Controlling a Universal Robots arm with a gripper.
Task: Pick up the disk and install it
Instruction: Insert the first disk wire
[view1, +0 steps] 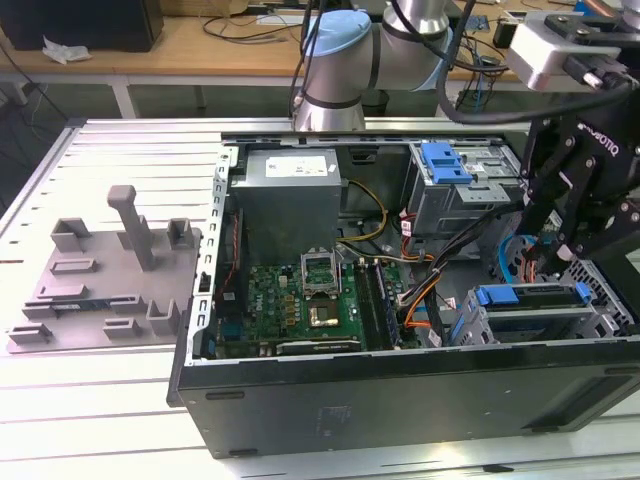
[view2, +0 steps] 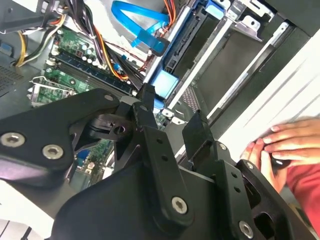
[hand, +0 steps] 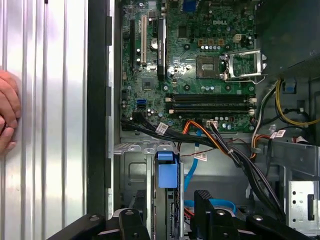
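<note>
Disk (hand: 167, 175), a flat drive in a blue plastic carrier, stands in the grey metal drive cage (hand: 131, 165); the black two-finger gripper (view2: 172, 107) hangs open just above it, holding nothing.

In the first wrist view the disk shows edge-on, its blue tab at the cage mouth. The black fingers (hand: 202, 210) stand apart on either side of its line, not touching it. Orange and black cables (hand: 220, 145) run close by inside the open black computer case (view1: 400, 410). By judgement the drive is in its bay and the install is at the seating stage. A further move calls for staying centred on the tab, clear of the cables and of the person's hand (view2: 282, 142) on the white ribbed table (hand: 50, 100).
</note>
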